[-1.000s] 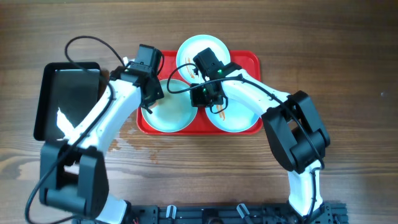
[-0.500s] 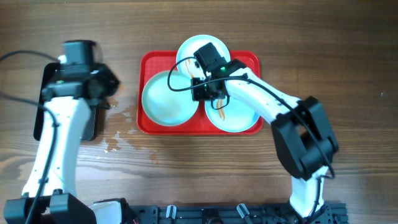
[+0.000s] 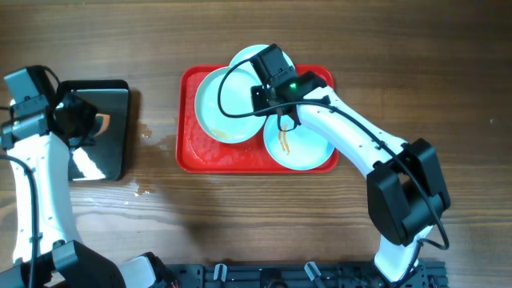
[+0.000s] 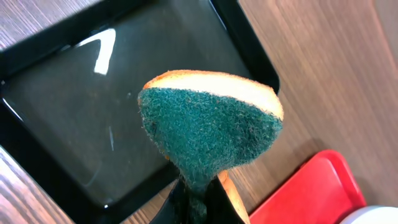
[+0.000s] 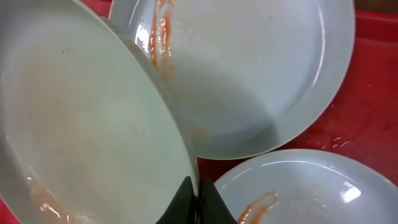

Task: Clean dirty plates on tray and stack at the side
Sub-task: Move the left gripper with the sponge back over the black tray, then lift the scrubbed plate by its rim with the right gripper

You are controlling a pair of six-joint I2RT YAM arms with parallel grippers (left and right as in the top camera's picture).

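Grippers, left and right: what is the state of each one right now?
Left gripper: shut on the green-faced sponge.
Right gripper: shut on the rim of a sauce-streaked plate.

White arm links (image 3: 350,134), black joints (image 3: 404,194), black cables (image 3: 219,94), green LED (image 3: 294,82).
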